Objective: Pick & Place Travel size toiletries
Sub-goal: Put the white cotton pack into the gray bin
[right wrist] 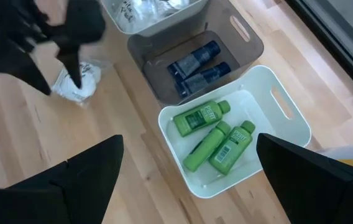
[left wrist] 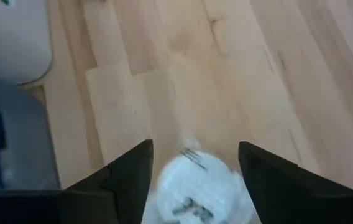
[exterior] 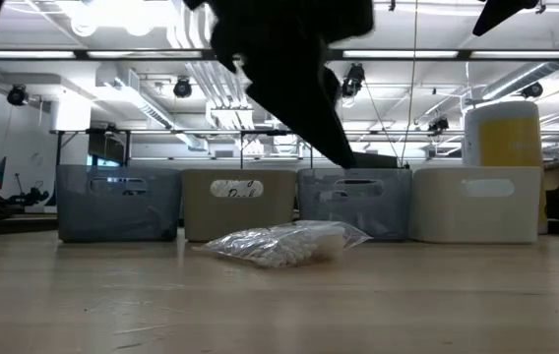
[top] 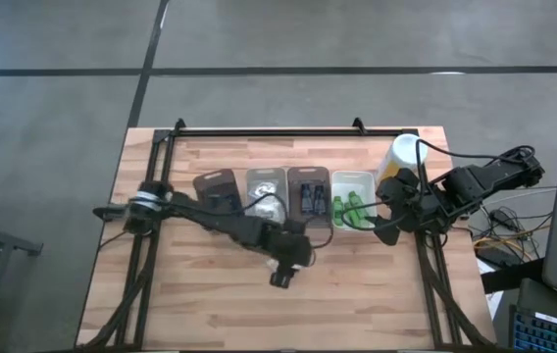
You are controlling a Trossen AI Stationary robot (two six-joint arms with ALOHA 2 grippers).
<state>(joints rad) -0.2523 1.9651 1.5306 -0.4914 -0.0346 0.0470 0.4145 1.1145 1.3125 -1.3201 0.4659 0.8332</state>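
Left claw [left wrist: 192,180] open, straddling the white wrapped bundle [left wrist: 198,193] mid-table, not gripping. Centre on it, drop lower, then close. Right claw [right wrist: 189,186] open over the white tray [right wrist: 288,112] of green bottles [right wrist: 217,143].

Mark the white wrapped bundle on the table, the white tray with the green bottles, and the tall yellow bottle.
white wrapped bundle [exterior: 284,244]: low view, middle of the crinkly wrap.
white tray [right wrist: 288,127]: right wrist view, bare side wall near the handle slot.
tall yellow bottle [exterior: 502,136]: low view, yellow body above the tray.

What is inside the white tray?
The white tray holds three green bottles lying flat, all plainly visible in the right wrist view. Nothing else shows on its floor around them.
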